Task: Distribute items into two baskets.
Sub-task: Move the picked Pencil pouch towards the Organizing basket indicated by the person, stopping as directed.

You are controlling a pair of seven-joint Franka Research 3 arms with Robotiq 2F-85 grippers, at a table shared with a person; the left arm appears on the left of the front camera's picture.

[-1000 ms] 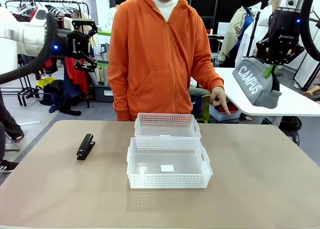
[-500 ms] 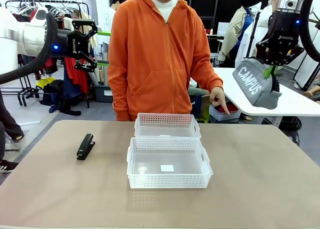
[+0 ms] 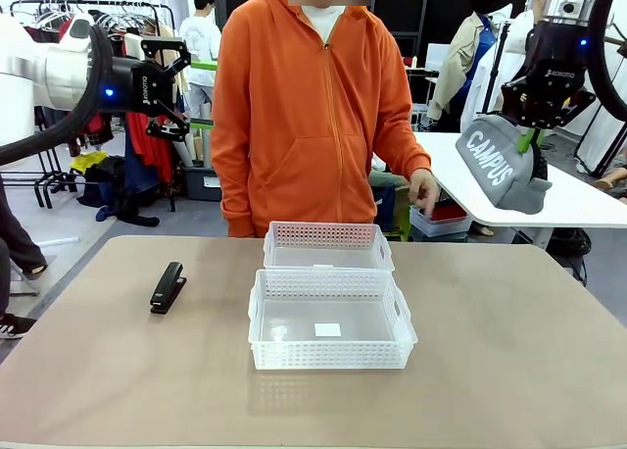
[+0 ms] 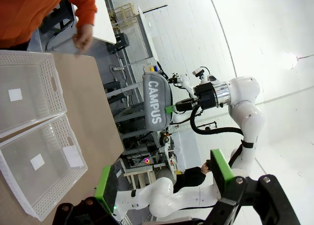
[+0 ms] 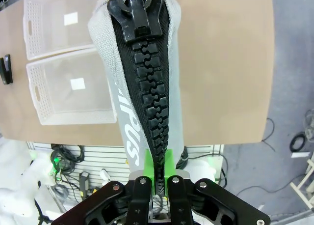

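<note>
My right tool point(image 3: 530, 135) pinched pouch point(image 3: 502, 165) by zip end, high over worktop point(image 3: 509, 371); left tool point(image 3: 201, 94) spread, empty. Risk, I judged: slim grip slipping, pouch missing baskets point(image 3: 331, 353).

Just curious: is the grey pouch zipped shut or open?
Shut: on the pouch, teeth mesh along the whole visible zip, slider at the end.

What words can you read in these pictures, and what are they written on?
"CAMPUS": big white letters on the grey pouch hanging from the right claw.
"PUS": the end of that same word, seen in the right wrist view.
Small white print on the left claw and on the right claw: "ROBOTIQ".
White stickers in the near basket and the far basket: nothing readable.
</note>
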